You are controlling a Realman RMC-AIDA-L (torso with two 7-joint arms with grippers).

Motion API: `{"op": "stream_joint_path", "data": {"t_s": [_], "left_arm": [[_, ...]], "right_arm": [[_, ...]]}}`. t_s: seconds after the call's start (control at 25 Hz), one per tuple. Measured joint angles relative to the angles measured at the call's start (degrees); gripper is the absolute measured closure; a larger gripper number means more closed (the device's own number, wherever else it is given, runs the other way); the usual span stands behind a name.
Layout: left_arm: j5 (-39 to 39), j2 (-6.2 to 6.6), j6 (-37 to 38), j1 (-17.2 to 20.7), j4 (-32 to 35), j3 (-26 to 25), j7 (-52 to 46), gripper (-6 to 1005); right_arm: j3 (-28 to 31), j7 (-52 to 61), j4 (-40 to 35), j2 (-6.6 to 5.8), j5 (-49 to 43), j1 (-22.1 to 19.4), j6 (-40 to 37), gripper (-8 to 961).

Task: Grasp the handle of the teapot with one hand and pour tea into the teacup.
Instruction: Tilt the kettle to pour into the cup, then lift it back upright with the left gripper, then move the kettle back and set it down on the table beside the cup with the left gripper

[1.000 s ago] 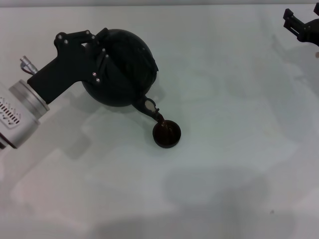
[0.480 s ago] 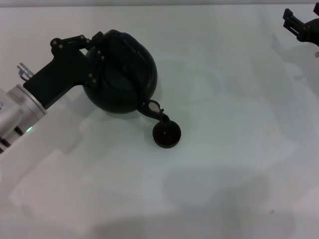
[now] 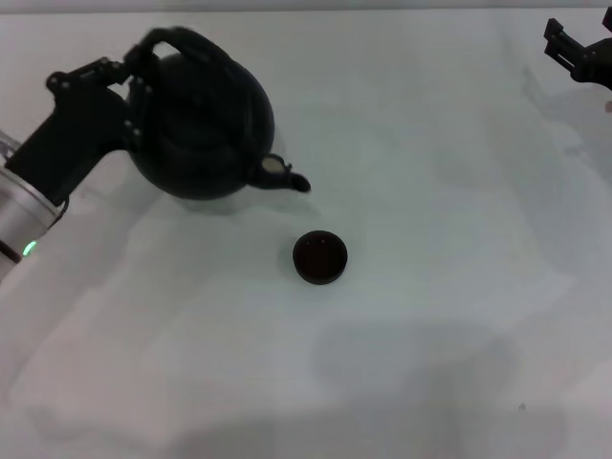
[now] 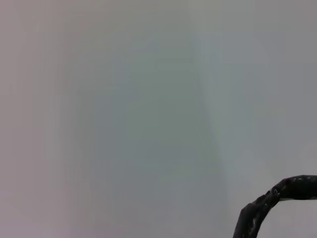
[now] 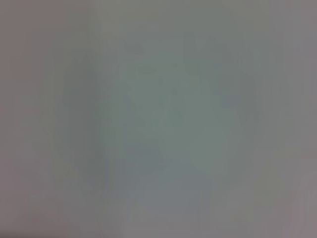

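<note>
The left gripper (image 3: 134,76) is working in the upper left of the head view, its jaws clenched on the handle (image 3: 182,43) of the teapot (image 3: 201,124). The handle is arching over the pot's top, and a short stretch of its rough wrapped loop is also showing at the lower right corner of the left wrist view (image 4: 277,198).

The teapot is sitting close to level, its stubby spout (image 3: 287,179) pointing toward the centre of the frame. The spout tip is ending up and to the left of the teacup (image 3: 319,257), apart from it and not over its rim. Whether the pot is resting on the surface (image 3: 430,335) or hanging just above it, I cannot tell.

The teacup is standing alone near the middle of the frame, upright; whether tea is lying in it is too dark to judge.

The step in hand looks like the carrying phase around the pour rather than the pour itself. If tea is yet to go in, the next move is calling for bringing the spout over the cup's mouth and then tipping slowly, since the cup is small and easy to overshoot.

The right gripper (image 3: 579,48) is parked at the upper right edge; its jaws are open.
</note>
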Motion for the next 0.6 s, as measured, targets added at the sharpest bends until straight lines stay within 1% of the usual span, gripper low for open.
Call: {"op": "stream_joint_path", "data": {"t_s": [0.12, 0.24, 0.44, 0.6], "left_arm": [[-2.25, -0.17, 0.23, 0.52, -0.28, -0.01, -4.88, 880], [-5.48, -0.43, 0.27, 0.45, -2.28, -0.12, -8.38, 880], [-12.64, -0.85, 0.33, 0.17, -6.38, -0.25, -9.24, 880], [-14.38, -0.86, 0.15, 0.1, -8.44, -0.31, -9.26, 879]], "right_arm": [[0.0, 0.0, 0.0, 0.0, 0.0, 0.08, 0.0, 85], [0.0, 0.0, 0.06, 0.0, 0.0, 0.21, -0.02, 85], [0.0, 0.0, 0.09, 0.0, 0.0, 0.29, -0.11, 85], [0.54, 0.0, 0.09, 0.0, 0.0, 0.3, -0.27, 85]]}}
